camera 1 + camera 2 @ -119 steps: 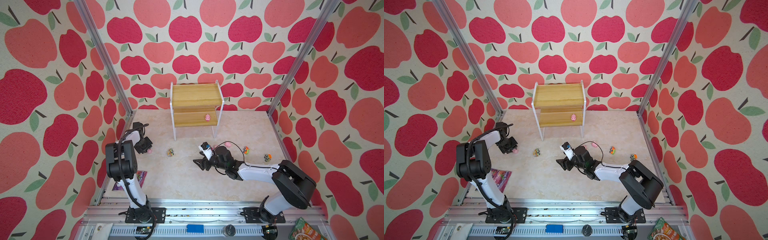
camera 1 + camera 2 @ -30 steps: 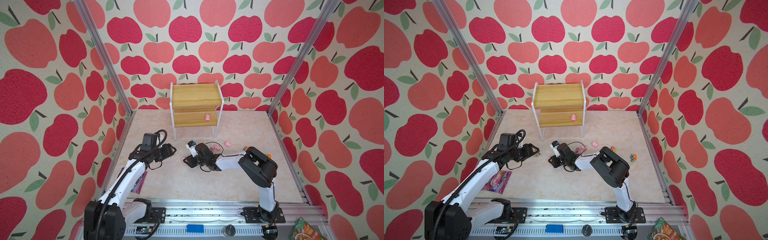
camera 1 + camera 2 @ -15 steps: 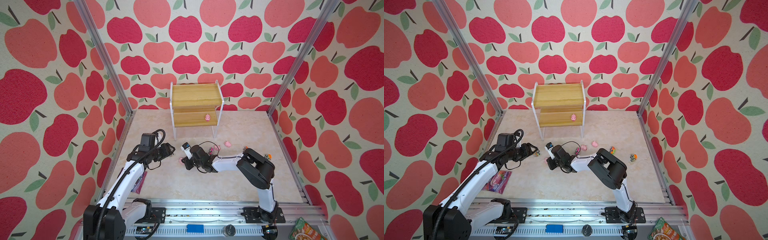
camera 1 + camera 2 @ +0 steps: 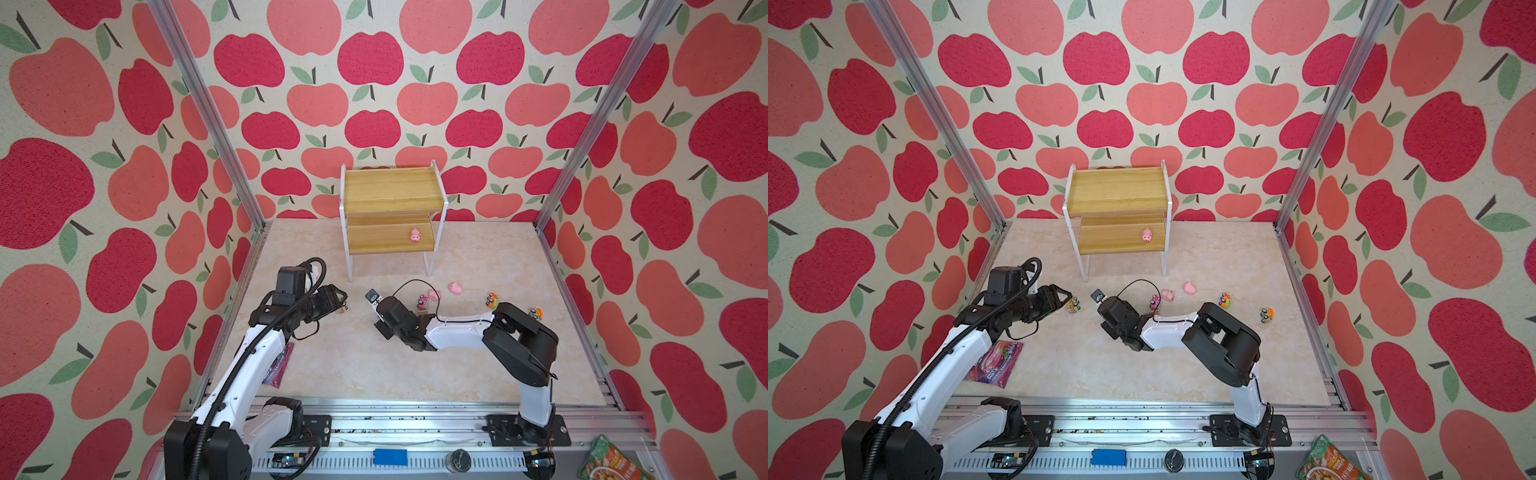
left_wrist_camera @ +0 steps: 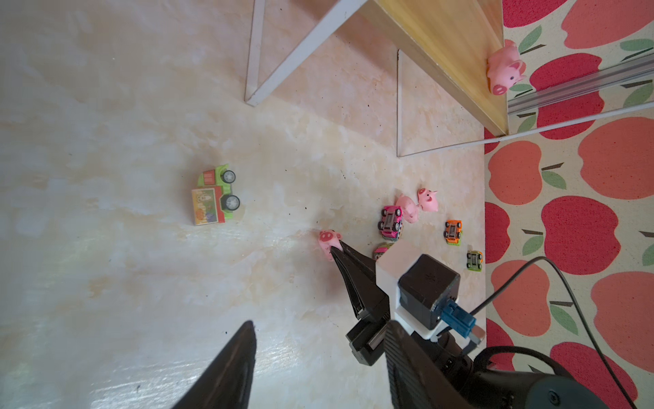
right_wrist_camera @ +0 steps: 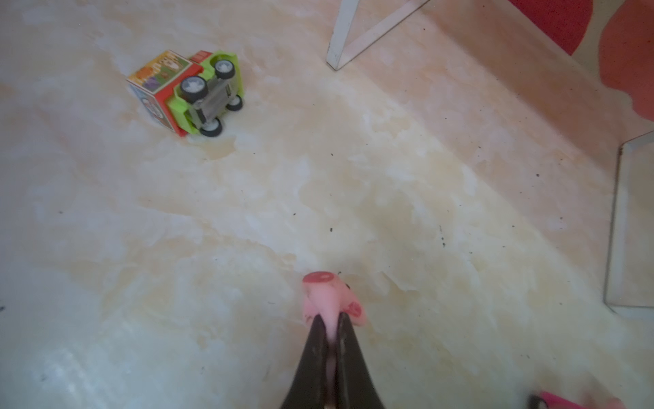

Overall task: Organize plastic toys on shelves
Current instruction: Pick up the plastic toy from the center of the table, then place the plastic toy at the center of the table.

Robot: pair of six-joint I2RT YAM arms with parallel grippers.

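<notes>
Right wrist shows right claw (image 6: pixel 331 318) pinching a pig (image 6: pixel 323 294), seemingly hidden from above; left claw (image 4: pixel 1065 296) parted.

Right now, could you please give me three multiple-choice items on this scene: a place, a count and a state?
1. The lone pig on the rack stands on: A the top board; B the lower board; C a leg.
2. Pigs in the left wrist view: A two; B six; C four.
3. The right gripper is: A shut on a pig; B open; C shut on a truck.
Key: B, below the top board; C, one racked, one gripped, two floor pigs; A, its jaws pinch the gripped pig.
</notes>
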